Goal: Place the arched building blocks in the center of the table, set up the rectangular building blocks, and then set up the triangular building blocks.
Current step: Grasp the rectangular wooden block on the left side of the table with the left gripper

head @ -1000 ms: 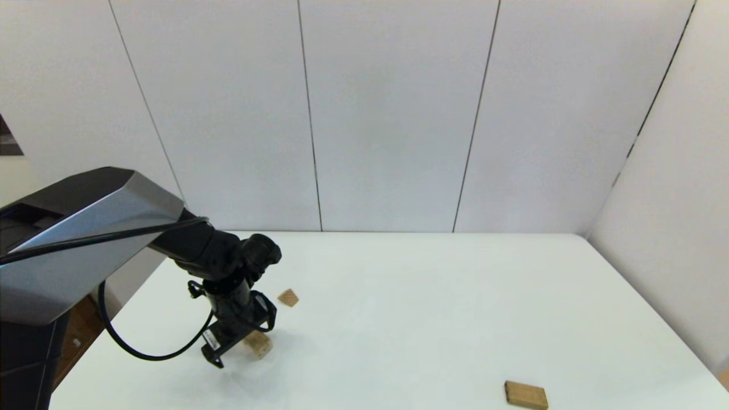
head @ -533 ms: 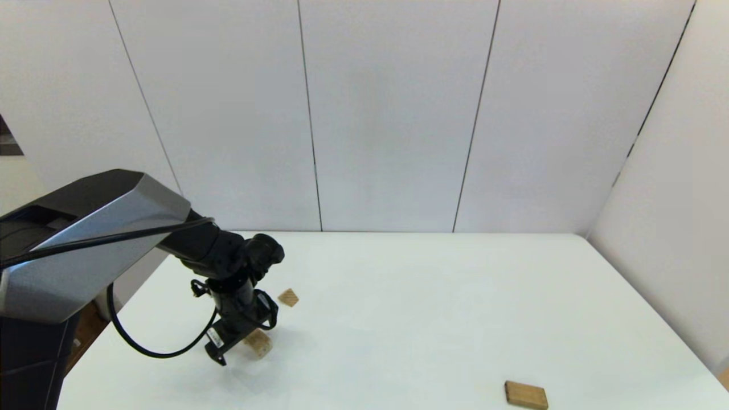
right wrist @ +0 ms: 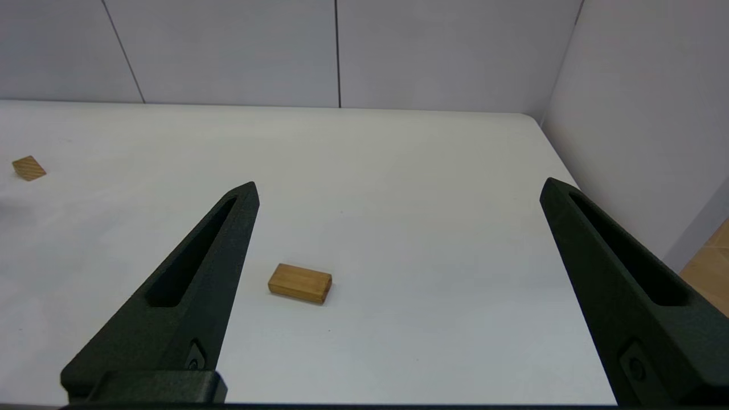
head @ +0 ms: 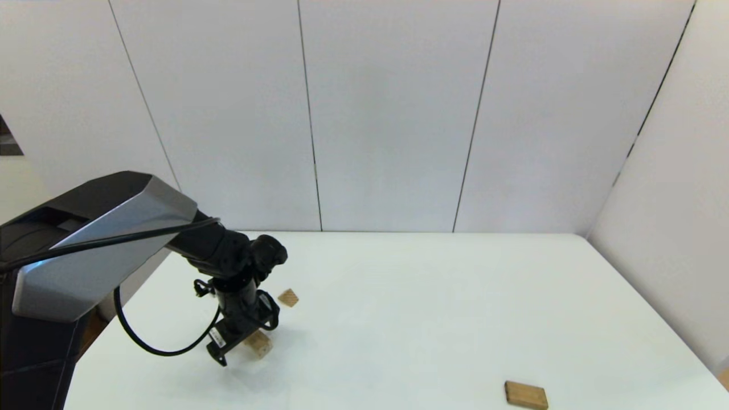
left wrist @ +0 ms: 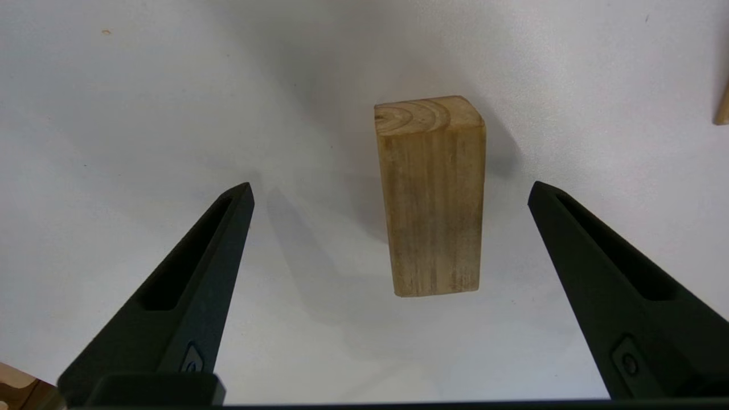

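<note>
Left gripper [left wrist: 389, 191] is over the left part of the table, pointed down, black fingers [left wrist: 193, 285] spread wide, holding nothing. The chunky light-wood arched block [left wrist: 431, 196] lies on the surface between the fingertips, nearer one finger than the other, touching neither. Its pale end face with ring grain is visible in the left wrist view; the hollow cut is not visible from that side. In the head view the same block [head: 259, 343] peeks out just beside the gripper body [head: 239, 330], partly hidden by it.

The small tan wooden wedge with grain stripes [head: 288, 297] sits on the table near the left arm, a bit farther back toward the wall, apart from the arched block. It also shows at the far edge of the right wrist view [right wrist: 28, 168].

The flat tan-brown rectangular wooden slab [head: 525, 394] lies flat near the front right edge of the large white tabletop [head: 433, 307], well apart from the other two pieces.

Right gripper [right wrist: 398, 191] hangs above the table's right side, fingers wide apart and empty, with the slab [right wrist: 299, 283] on the surface beyond it. Right arm is out of the head view.
</note>
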